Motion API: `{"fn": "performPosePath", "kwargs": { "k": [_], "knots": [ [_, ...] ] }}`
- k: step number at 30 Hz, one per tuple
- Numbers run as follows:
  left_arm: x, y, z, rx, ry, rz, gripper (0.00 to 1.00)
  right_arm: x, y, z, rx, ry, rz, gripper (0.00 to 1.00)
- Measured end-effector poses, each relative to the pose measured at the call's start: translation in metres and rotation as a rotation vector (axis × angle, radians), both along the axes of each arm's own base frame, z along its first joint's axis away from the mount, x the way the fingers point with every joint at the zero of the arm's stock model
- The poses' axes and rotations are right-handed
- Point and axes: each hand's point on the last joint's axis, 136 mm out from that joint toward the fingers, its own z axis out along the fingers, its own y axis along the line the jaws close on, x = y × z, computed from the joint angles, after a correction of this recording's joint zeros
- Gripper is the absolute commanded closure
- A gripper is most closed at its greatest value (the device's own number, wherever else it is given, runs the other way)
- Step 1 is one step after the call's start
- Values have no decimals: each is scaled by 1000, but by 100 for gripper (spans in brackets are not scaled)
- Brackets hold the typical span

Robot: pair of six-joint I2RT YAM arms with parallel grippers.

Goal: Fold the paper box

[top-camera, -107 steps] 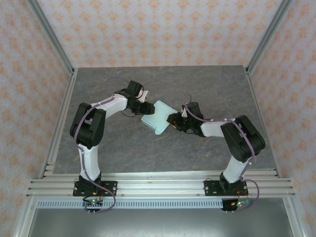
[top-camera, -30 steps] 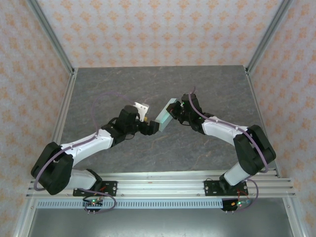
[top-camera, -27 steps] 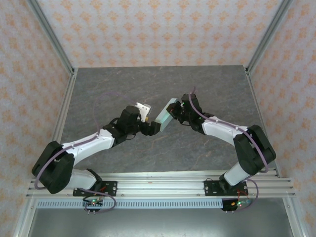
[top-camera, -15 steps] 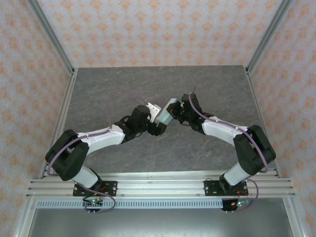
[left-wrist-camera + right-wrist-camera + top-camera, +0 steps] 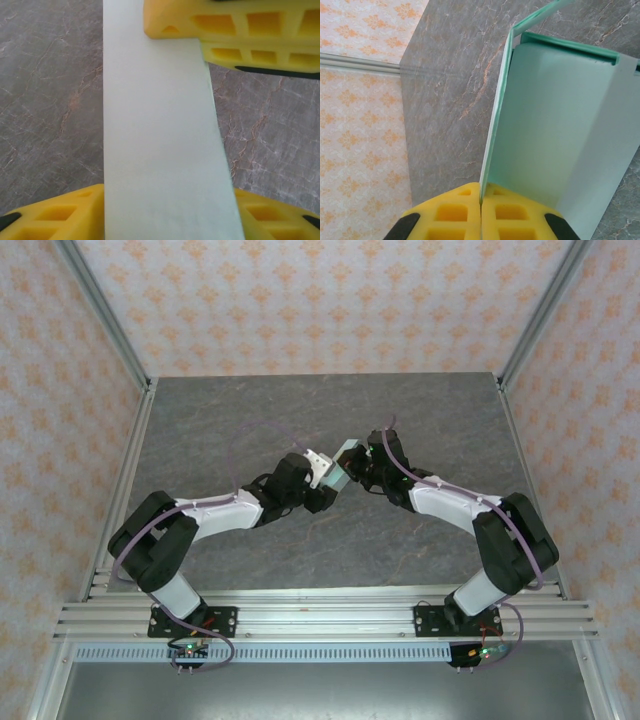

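Left gripper straddles the box, jaws half apart; whether it grips, I cannot tell. The box's long panel spans finger to finger, above the worktop. Right of the box, right gripper pinches 1 wall.

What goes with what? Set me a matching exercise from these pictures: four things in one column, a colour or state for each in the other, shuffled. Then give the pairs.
Column one
1. paper box
2. left gripper
3. right gripper
4. table

Column two
A. grey with pale veins
B. fingers pinched shut on a thin card wall
C. pale mint, partly folded, between the two arms
D. fingers one on each side of a flat card panel

Pairs: 1-C, 2-D, 3-B, 4-A
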Motion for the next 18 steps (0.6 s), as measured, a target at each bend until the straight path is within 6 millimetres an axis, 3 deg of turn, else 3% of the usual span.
{"fn": "performPosePath", "kwargs": {
  "k": [9,14,18],
  "knots": [
    [0,0,1,14,-17,-14,64,-4,-8,6,-68,-38,18,68],
    [-3,4,8,10,-25,-27,65,-16,-20,44,-137,-162,78,55],
    [-2,11,28,-30,-42,-48,65,-21,-42,80,-220,-304,124,49]
  ]
}}
